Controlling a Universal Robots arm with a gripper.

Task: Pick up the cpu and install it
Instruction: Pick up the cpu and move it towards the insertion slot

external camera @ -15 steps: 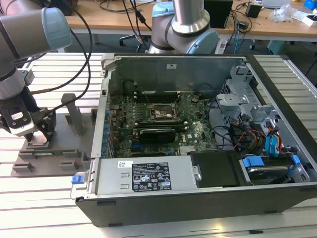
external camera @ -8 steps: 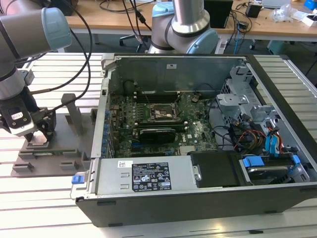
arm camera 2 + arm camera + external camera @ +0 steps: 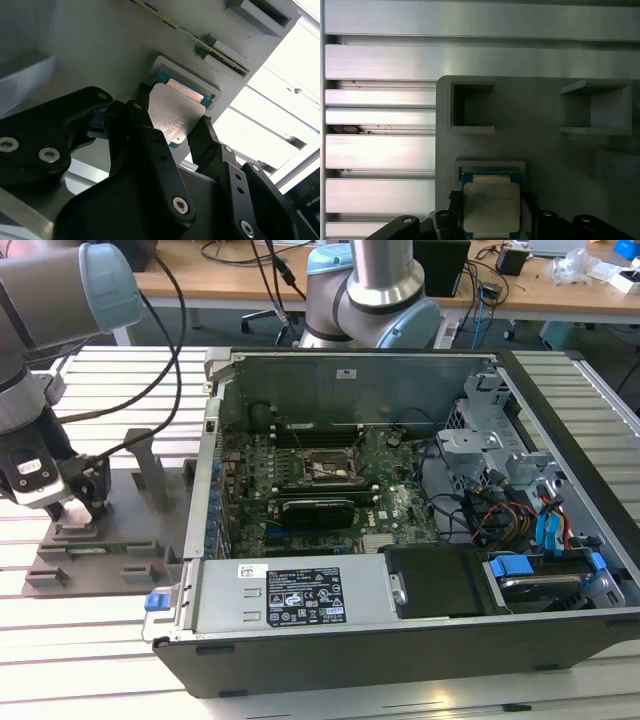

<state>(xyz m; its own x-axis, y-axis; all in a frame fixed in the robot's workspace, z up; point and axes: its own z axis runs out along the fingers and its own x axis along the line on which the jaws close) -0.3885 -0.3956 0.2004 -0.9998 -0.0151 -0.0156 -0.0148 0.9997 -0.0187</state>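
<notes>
Even room light; the computer case [image 3: 400, 380] is shadowed inside. In the second wrist view the slatted table [image 3: 260, 115] glares white and the cpu [image 3: 175, 112] gleams.

I work over a silvery aluminium table of long ribbed slats [image 3: 110, 660] that runs across the exterior view from its lower left to its far right edge. Two things rest directly on it. At the exterior view's left lies a flat grey plastic tray with raised blocks [image 3: 128, 495]. Just beside it, filling the centre and right, is a large open dark-grey metal computer case [image 3: 300, 655], lying on its side.
</notes>
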